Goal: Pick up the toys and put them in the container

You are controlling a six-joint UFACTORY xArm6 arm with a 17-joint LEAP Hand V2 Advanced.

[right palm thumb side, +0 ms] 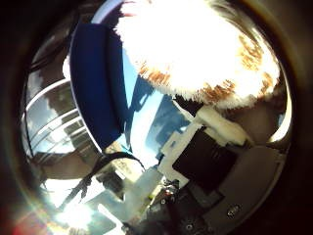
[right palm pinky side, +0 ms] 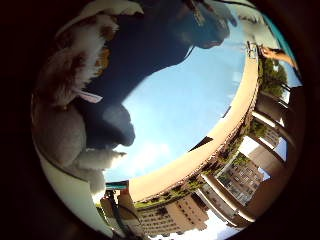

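- A fluffy white and brown plush toy (right palm thumb side: pixel 200 49) fills much of the thumb-side view, pressed close against the palm.
- The hand (right palm thumb side: pixel 210 156) shows as white and black parts right beside the toy; whether the fingers are curled round it cannot be told.
- In the little-finger-side view the toy's fur and a grey part sit against the palm over a light blue desk (right palm pinky side: pixel 185 100).
- A dark blue container (right palm thumb side: pixel 93 83) lies on the desk, just beside the toy.
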